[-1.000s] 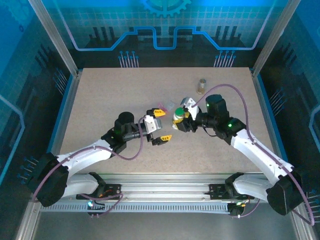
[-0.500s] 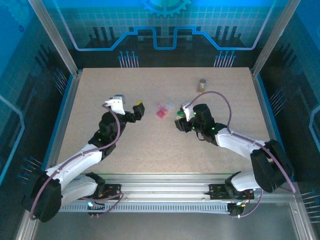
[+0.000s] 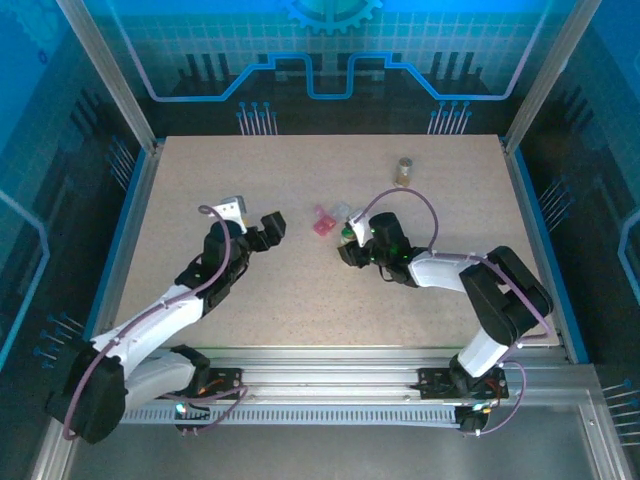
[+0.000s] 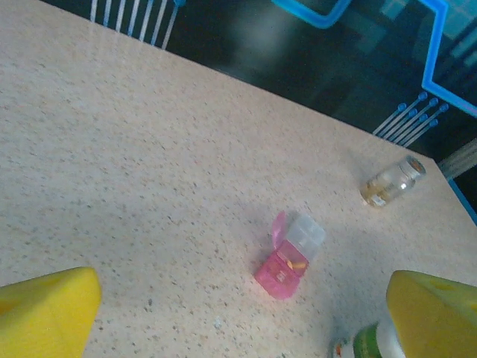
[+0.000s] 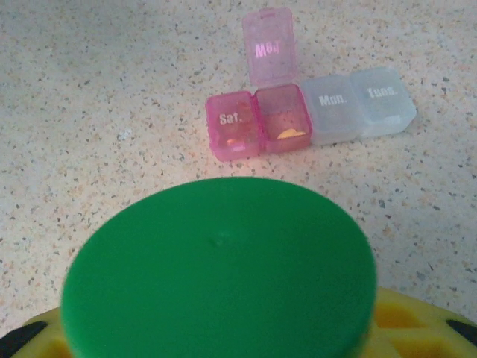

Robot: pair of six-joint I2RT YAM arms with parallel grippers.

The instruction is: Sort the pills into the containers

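- L gripper (image 4: 240,312): jaws wide apart, nothing btwn them. In the wrist view its yellow fingertips (image 4: 46,309) sit at the lower-left & lower-right corners, bare table (image 3: 300,290) under the gap.
- In the top view the L gripper hangs left of centre, pointing right toward the pill box.
- R gripper (image 3: 349,243): clamped on the white bottle w/ green cap (image 5: 220,268), just right of frame centre in the top view. Cap on. In the R wrist view it takes up the lower half, yellow finger edges showing at the bottom corners.
- Pill box (image 5: 311,113): strip of day cells near frame centre in the top view, btwn the 2 grippers, just upper left of the held bottle. Two pink cells (one marked "Sat."), then two clear ones marked "Mon." & "Tues.".
- 2nd pink cell has its lid (image 5: 269,46) flipped open; one small orange pill (image 5: 292,134) lies inside.
- Amber bottle w/ tan cap (image 3: 404,171): upper right of the table, well apart from the rest, looks upright.
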